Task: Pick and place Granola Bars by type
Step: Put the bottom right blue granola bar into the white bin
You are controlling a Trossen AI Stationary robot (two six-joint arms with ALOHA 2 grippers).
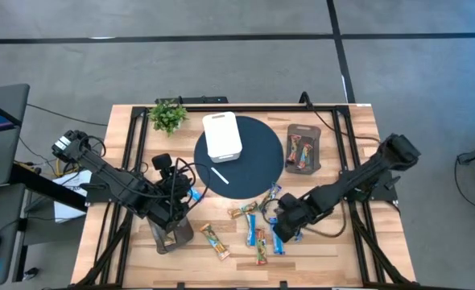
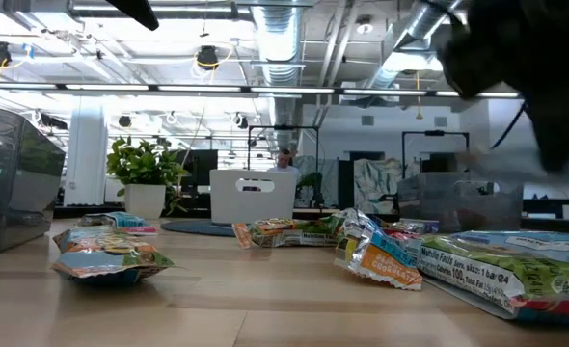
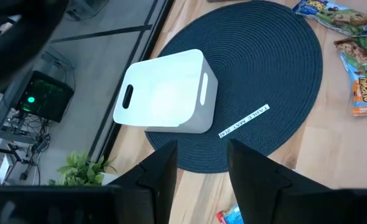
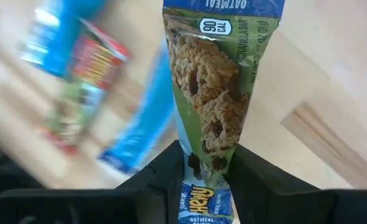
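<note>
Several granola bars lie flat on the wooden table in front of the round dark mat (image 1: 239, 157), among them a blue one (image 1: 193, 195), a tan one (image 1: 216, 240) and a cluster (image 1: 254, 225). My right gripper (image 1: 282, 224) is over the right of that cluster, shut on a green-and-blue Chewy bar (image 4: 211, 106). My left gripper (image 1: 179, 203) is open and empty above the table's left front. In the left wrist view its fingers (image 3: 202, 171) point toward the white bin (image 3: 168, 93) on the mat. My right gripper pinches the Chewy bar between its two fingers near one short end (image 4: 205, 168). The fingers point along the bar. The rest of the bar sticks out ahead of the fingers along its length; the blue end tab (image 4: 203, 202) reaches back between them.
A grey tray (image 1: 303, 149) holding bars stands right of the mat. Another grey tray (image 1: 173, 235) sits under my left arm. A thin white stick (image 1: 220, 176) lies on the mat. A small plant (image 1: 167, 115) stands at the far left.
</note>
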